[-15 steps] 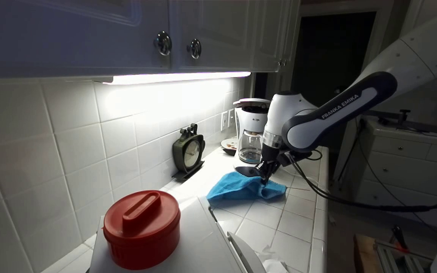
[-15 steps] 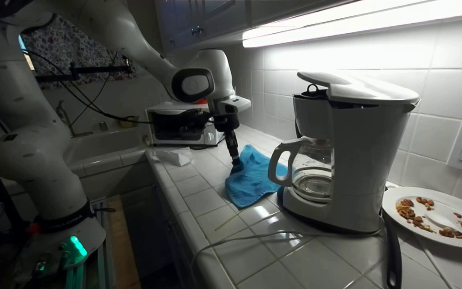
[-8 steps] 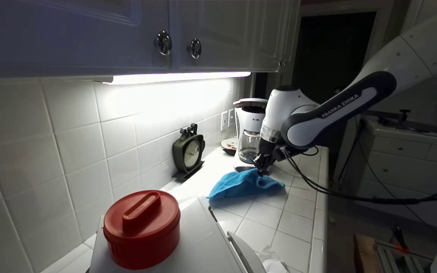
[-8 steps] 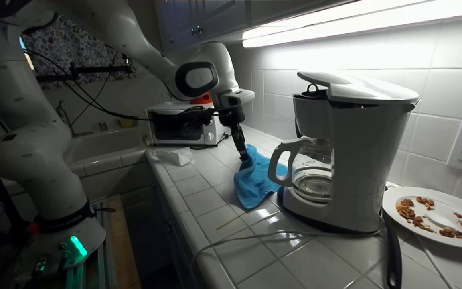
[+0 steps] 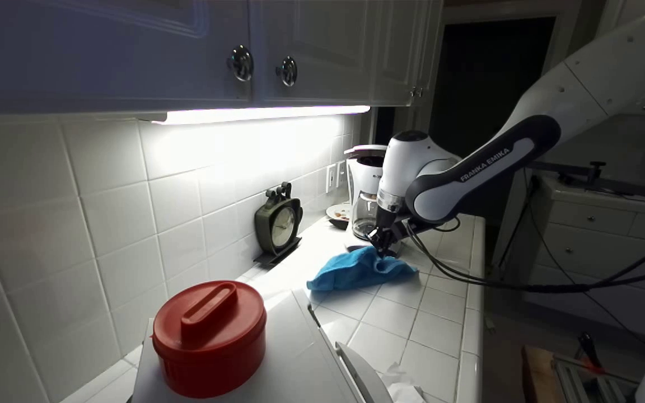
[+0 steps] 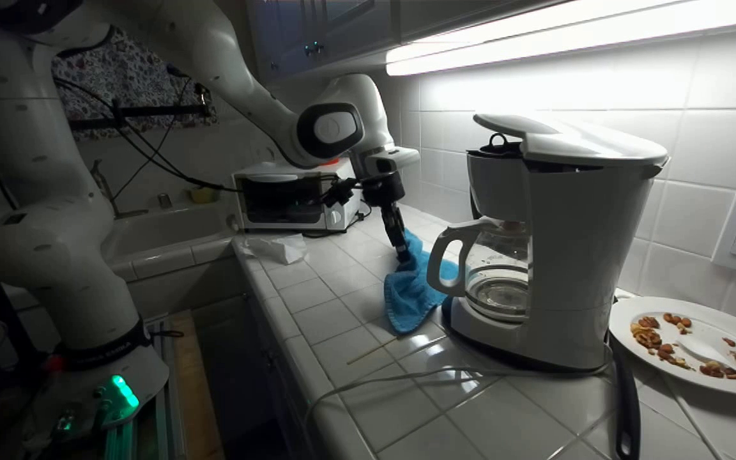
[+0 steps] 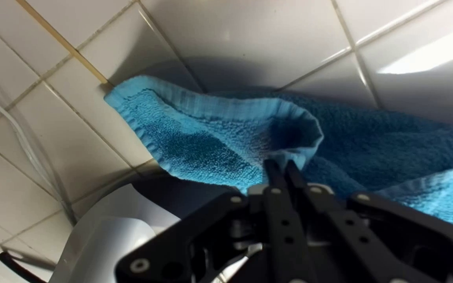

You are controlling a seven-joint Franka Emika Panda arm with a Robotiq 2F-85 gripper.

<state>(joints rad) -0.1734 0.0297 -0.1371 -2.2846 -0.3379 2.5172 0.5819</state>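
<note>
gripper (image 7: 280,163) points down at the white tiled counter (image 6: 323,319), black fingers nearly together on a pinch of hem from the blue cloth (image 7: 195,141). cloth rumpled on the tiles, held edge drawn up into a small loop, dark inside; remainder slack, one corner spread out to the side. thin straw-coloured stick (image 7: 61,41) on the tiles, an end at that corner; cannot tell whether it runs under. white coffee maker (image 6: 585,255) near the cloth, lid tilted partly up, glass carafe (image 6: 499,291) seated in it. pale cord (image 6: 406,377) trails across the tiles nearby. beside the coffee maker, a white plate (image 6: 713,322) bearing nuts (image 6: 646,338) and a spoon (image 6: 700,348). in an exterior view, dark green dial scale (image 5: 279,224) by the wall, red lidded canister (image 5: 210,336) atop the white toaster oven (image 6: 278,198); cloth lies between oven and coffee maker.
</note>
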